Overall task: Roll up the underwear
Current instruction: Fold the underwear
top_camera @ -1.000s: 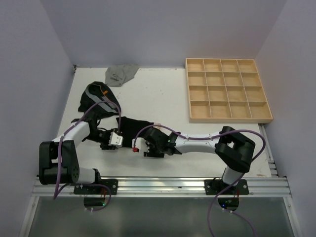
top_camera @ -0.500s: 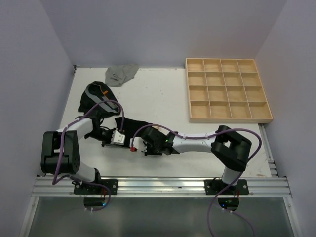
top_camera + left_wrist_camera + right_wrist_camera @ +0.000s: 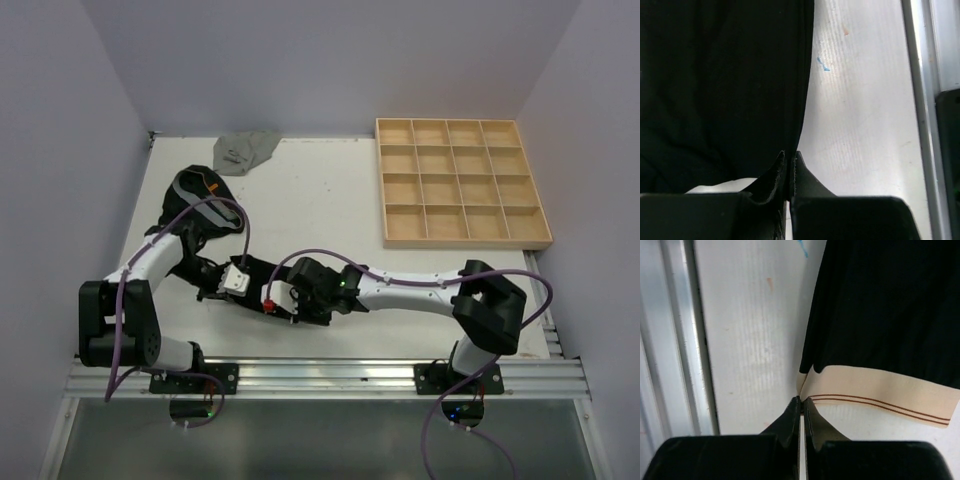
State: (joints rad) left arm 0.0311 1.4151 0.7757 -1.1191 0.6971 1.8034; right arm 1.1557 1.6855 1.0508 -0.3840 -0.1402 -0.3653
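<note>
The black underwear (image 3: 262, 270) with a tan waistband lies on the table near the front edge, between my two grippers. In the left wrist view my left gripper (image 3: 790, 155) is shut on the near edge of its black cloth (image 3: 725, 90). My right gripper (image 3: 802, 400) is shut on the near corner of the tan, brown-striped waistband (image 3: 880, 390), below the black cloth (image 3: 890, 305). From above, the left gripper (image 3: 234, 295) and right gripper (image 3: 270, 308) sit close together over this piece and hide much of it.
Another black underwear with a grey waistband (image 3: 195, 195) lies at the left. A grey one (image 3: 245, 150) is bunched at the back wall. The wooden grid tray (image 3: 460, 180) stands at the back right. The metal rail (image 3: 330, 375) runs along the near edge.
Both grippers have shut on the black underwear. It has been drawn a little toward the near edge and left, and both wrists came nearer with it.
</note>
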